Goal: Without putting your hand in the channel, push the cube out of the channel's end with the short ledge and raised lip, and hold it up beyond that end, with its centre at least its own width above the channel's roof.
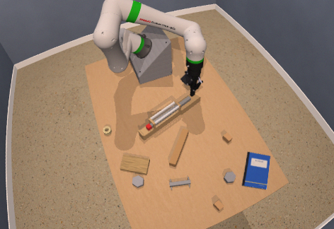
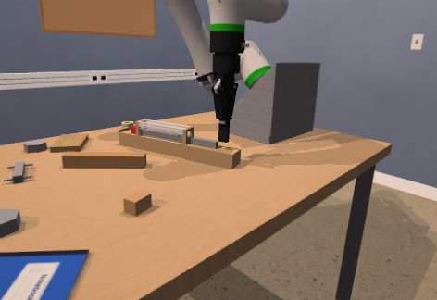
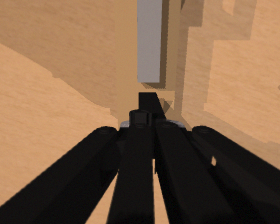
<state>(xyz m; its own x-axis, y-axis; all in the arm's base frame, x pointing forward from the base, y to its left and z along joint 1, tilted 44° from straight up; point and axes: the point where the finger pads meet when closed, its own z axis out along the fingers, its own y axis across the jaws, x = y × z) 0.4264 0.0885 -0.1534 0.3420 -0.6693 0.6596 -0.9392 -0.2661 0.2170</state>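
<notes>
The fingers (image 2: 224, 134), pressed together on nothing, stand just behind the grey rod's (image 2: 205, 143) outer end, so the pushing step is in hand: next, shove the rod along the channel (image 1: 165, 114) toward the red cube (image 1: 148, 127) at its far end.

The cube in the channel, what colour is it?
Red; the cube shows best in the top view, at the channel's end.

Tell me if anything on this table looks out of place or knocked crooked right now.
Nothing looks spilled or damaged. The red cube sits at one end of the channel, and a grey rod pokes out of the other end, with the shut, empty hand just behind it. The long wooden block lies at an angle.
</notes>
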